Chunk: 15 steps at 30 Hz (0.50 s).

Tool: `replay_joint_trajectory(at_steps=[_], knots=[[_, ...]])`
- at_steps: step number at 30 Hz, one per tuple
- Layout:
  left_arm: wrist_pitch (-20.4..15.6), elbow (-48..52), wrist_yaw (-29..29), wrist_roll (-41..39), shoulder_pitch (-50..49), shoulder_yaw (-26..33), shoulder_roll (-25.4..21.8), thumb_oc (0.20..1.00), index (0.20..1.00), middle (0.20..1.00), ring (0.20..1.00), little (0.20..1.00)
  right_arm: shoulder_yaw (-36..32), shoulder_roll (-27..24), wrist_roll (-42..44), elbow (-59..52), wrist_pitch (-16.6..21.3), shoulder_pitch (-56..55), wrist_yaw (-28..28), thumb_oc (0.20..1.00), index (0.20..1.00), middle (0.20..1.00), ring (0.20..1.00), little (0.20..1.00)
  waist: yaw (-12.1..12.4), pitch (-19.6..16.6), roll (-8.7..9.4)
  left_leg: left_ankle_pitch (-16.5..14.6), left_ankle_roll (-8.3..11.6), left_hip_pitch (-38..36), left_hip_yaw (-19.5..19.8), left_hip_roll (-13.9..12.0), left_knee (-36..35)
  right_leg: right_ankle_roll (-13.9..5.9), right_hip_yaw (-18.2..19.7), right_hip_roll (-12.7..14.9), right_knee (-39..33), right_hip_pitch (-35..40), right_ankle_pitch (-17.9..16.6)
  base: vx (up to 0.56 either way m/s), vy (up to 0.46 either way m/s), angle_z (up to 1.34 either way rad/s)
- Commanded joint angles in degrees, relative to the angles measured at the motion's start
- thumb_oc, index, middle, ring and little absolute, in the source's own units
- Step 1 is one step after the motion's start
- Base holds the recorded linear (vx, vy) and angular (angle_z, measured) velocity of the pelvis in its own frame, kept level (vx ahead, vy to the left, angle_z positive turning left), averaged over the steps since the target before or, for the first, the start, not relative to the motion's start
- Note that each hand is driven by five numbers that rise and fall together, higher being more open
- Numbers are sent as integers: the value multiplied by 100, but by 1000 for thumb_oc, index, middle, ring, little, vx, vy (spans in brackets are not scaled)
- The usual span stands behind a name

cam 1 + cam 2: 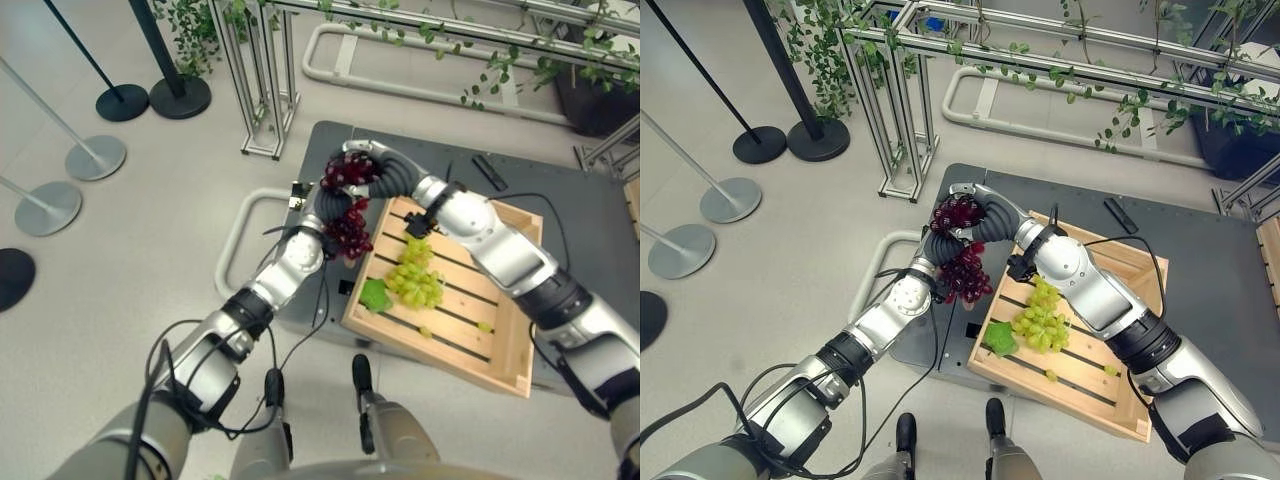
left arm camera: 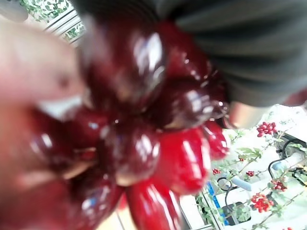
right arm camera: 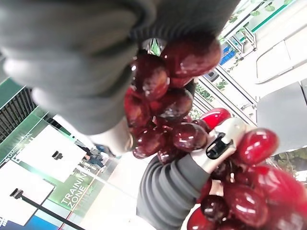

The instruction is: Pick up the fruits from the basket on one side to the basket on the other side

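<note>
Left eye view puts the bunch of dark red grapes [image 1: 346,205] in the air above the left end of the grey platform [image 1: 590,230], caught between both hands. The left hand [image 1: 330,205] comes up from the lower left and meets the bunch at its middle; part of the bunch hangs below it, just beside the left edge of the wooden crate [image 1: 505,345]. The right hand [image 1: 365,165] curves in from the right and over the top of the bunch, its dark ribbed cover arched across the upper grapes. In the left wrist view the red grapes press close against that hand, but whether its fingers are curled round them I cannot tell. In the right wrist view the ribbed cover sits against the grapes and the fingers are hidden, so its hold cannot be told either.

A bunch of green grapes [image 1: 415,280] lies on the slats of the crate, with a green leaf [image 1: 374,295] at the crate's left edge and loose green grapes [image 1: 426,331] near it. The crate rests on the platform. Beyond it stand metal frame legs [image 1: 262,80] with trailing green foliage [image 1: 520,50], and round stanchion bases [image 1: 95,157] sit on the floor to the left.
</note>
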State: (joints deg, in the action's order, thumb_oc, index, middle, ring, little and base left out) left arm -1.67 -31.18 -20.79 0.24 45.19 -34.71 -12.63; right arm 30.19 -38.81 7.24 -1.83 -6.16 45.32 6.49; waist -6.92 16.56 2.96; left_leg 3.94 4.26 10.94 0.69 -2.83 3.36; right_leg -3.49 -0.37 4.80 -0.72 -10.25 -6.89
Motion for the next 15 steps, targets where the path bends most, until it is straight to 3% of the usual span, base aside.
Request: replay_joint_trajectory(at_steps=[1, 5, 6, 7, 8, 15], knots=[[-369, -382, -16, -263, 193, 8, 292, 200, 200, 200, 200, 200, 98, 374, 369, -280, 545, 389, -129, 200, 200, 200, 200, 200, 9, -634, 153, -885, 368, 434, 5, -337, 883, -480, -140, 521, 482, 279, 1453, 12, -13, -4], [-381, -413, 15, -369, 156, 12, 305, 200, 200, 200, 200, 200, 97, 369, 355, -281, 542, 375, -174, 200, 200, 200, 200, 200, 8, -644, 139, -868, 380, 406, 0, -349, 840, -484, -156, 515, 468, 289, 1452, 2, -5, -1], [-386, -395, 22, -411, 144, 30, 290, 200, 200, 200, 200, 200, 69, 372, 346, -259, 563, 356, -236, 401, 401, 401, 401, 401, 11, -641, 133, -861, 383, 406, 3, -356, 839, -486, -158, 519, 464, 291, 1449, 0, 0, 0], [-385, -392, 23, -413, 142, 29, 288, 200, 200, 200, 200, 200, 69, 373, 345, -259, 565, 354, -237, 947, 947, 947, 947, 947, 11, -642, 134, -861, 383, 406, 3, -356, 838, -486, -158, 519, 463, 291, 1448, 0, 0, 0], [-406, -353, 78, -522, 107, 71, 254, 200, 200, 200, 200, 200, 32, 366, 385, -275, 588, 353, -285, 1000, 1000, 1000, 1000, 1000, 9, -632, 122, -855, 388, 408, 1, -357, 832, -483, -153, 514, 459, 285, 1447, 0, 0, 0], [-501, 51, 203, -1044, -248, 333, 97, 200, 200, 200, 200, 200, -383, 341, 565, -420, 726, -98, -553, 1000, 1000, 1000, 1000, 1000, 24, -613, 64, -838, 405, 383, 15, -378, 795, -469, -170, 493, 461, 291, 1470, 0, 0, 0]])
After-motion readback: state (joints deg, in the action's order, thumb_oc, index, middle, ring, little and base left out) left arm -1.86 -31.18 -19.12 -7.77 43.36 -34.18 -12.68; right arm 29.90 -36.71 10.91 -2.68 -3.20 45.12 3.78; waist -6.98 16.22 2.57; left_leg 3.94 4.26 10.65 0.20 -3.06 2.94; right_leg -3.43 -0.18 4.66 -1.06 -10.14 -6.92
